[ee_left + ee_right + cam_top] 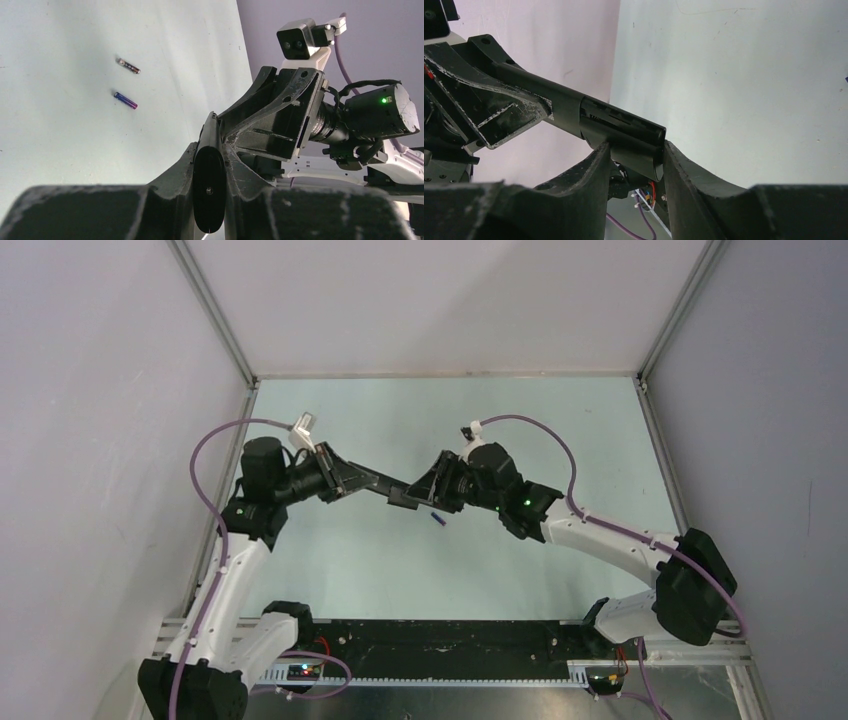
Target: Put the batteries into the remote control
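The remote control (619, 125), gripped between left gripper (209, 150) and right gripper (636, 150), bars the table's (340, 560) middle; 2 batteries (125, 100) lie apart on open surface beside it.

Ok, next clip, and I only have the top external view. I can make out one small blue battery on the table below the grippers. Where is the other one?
Observer: The left wrist view shows it. A dark battery lies on the table close beside the blue-purple battery, not touching it.
Operator: Does the left side actually have a grip?
Observer: Yes. The left gripper has its fingers pressed on both sides of the remote control, seen edge-on.
Operator: And the right side?
Observer: In the right wrist view the right gripper pinches the remote's other end, and a ribbed recess faces the camera with no battery in it.
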Motion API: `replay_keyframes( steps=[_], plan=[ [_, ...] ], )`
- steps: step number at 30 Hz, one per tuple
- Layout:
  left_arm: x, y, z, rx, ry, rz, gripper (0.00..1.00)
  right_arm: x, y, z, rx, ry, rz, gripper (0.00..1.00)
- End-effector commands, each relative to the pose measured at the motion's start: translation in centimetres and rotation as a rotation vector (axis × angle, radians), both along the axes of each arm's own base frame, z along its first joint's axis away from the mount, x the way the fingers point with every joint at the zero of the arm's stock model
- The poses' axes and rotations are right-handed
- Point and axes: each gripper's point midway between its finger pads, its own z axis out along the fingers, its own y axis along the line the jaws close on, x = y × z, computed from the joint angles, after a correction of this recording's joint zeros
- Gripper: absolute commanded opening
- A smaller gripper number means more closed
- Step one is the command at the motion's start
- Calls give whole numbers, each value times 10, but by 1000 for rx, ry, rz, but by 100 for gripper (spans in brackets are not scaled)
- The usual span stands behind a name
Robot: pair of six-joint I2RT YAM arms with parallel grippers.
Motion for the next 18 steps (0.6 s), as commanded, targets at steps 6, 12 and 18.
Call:
replay_keyframes(
  steps=[6, 12, 18],
  plan=[
    [31, 20, -25, 131, -12, 134, 0, 6, 10, 0, 45, 51, -7, 37],
    [53, 43, -59, 260, 27, 255, 0, 14, 12, -14, 35, 82, -8, 37],
    [67, 69, -87, 381, 66, 382, 0, 25, 20, -51, 2, 135, 3, 37]
  ],
)
